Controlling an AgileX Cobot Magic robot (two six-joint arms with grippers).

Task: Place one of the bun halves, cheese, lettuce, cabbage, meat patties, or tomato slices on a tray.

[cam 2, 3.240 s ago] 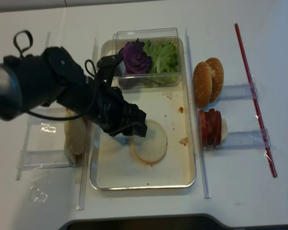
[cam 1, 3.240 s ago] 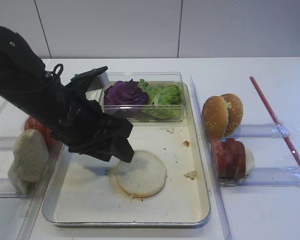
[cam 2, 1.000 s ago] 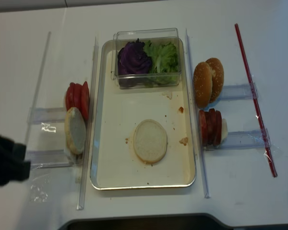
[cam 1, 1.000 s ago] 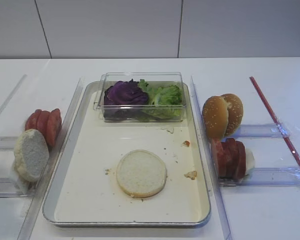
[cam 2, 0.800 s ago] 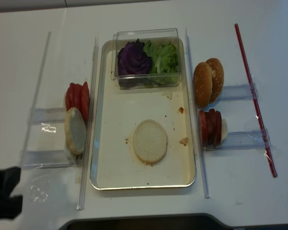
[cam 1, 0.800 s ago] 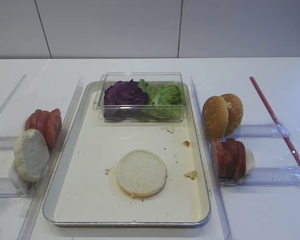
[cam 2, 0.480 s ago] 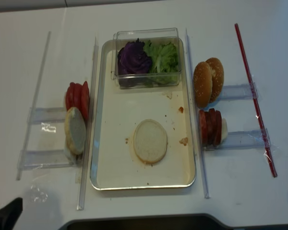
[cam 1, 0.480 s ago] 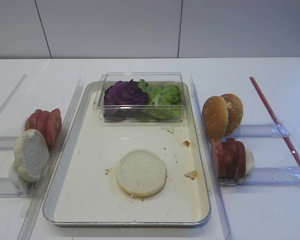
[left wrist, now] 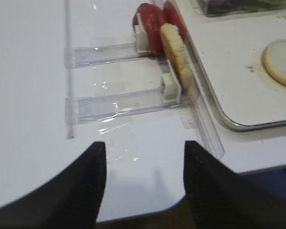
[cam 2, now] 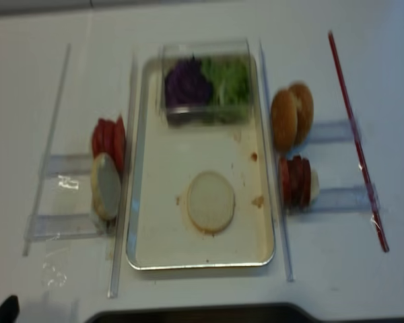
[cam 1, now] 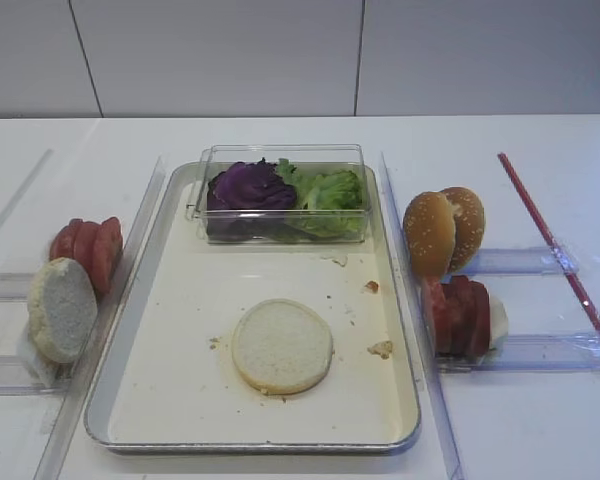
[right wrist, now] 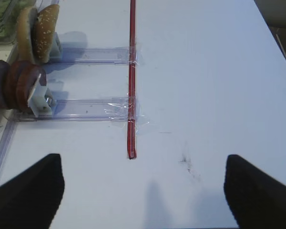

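1 bun half (cam 1: 282,346) is laid flat, cut face up, on the floor of the tray (cam 1: 160,400), toward the tray's near end and close to its middle line. 1 clear plastic box (cam 1: 280,155) is set across the far end of the tray; inside it, 1 clump of cabbage (cam 1: 250,186) is seen on the left and 1 bunch of lettuce (cam 1: 330,188) on the right, the 2 touching. A few crumbs (cam 1: 381,349) are scattered on the tray floor to the right of the bun half.

To the left of the tray, on the desk (cam 1: 540,420), 1 second bun half (cam 1: 62,308) is stood on edge in a clear holder, and about 3 tomato slices (cam 1: 88,250) are stood on edge just behind it. To the right of the tray, 2 sesame bun tops (cam 1: 442,230) are stood on edge, and nearer the camera a row of 3 dark red slices (cam 1: 460,315) is held against a white block. 1 red strip (cam 1: 550,240) is taped along the desk well to the right of the tray.

In the left wrist view, the left gripper (left wrist: 143,181) is held above the desk's near edge, off the tray's near left corner; its jaws are partly open and nothing is held. In the right wrist view, the right gripper (right wrist: 143,191) is held over bare desk right of the tray, near the end of the red strip; its jaws are spread wide and nothing is held.
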